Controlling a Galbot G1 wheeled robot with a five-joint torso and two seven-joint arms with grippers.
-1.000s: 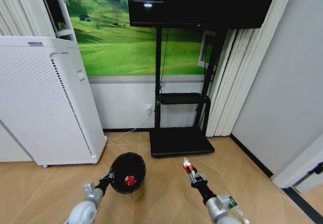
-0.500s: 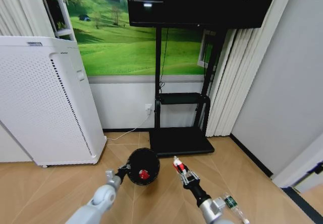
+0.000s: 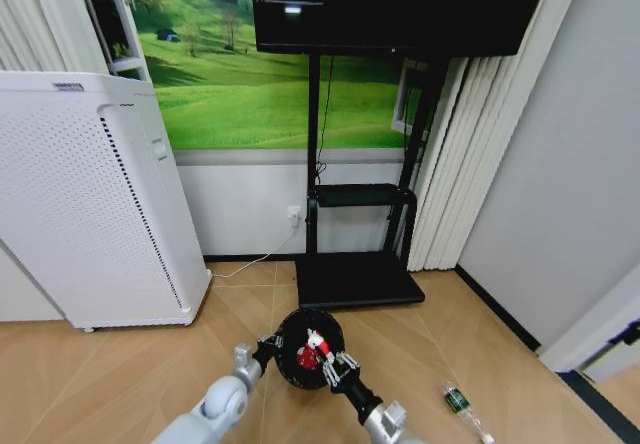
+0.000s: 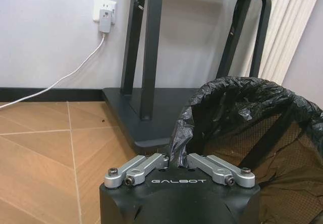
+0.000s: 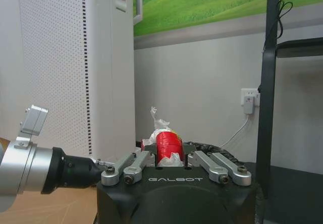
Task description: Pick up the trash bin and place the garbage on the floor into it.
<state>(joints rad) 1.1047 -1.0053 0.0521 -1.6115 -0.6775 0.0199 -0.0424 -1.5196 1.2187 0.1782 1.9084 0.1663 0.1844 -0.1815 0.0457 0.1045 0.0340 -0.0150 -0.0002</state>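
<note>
The trash bin, a small black mesh basket with a black bag liner, hangs tilted just above the floor. My left gripper is shut on its left rim; in the left wrist view the left gripper pinches the liner's edge of the bin. My right gripper is over the bin's mouth, shut on a crumpled red-and-white wrapper. That wrapper sits between the right gripper's fingers. A clear bottle with a green label lies on the floor to the right.
A tall white perforated appliance stands at the left. The black TV stand's base lies just beyond the bin, with a white cable running to a wall socket. A wall and curtains close off the right side.
The left arm has carried the bin rightward. The right gripper has brought the wrapper left, from beside the bin to over its mouth.
</note>
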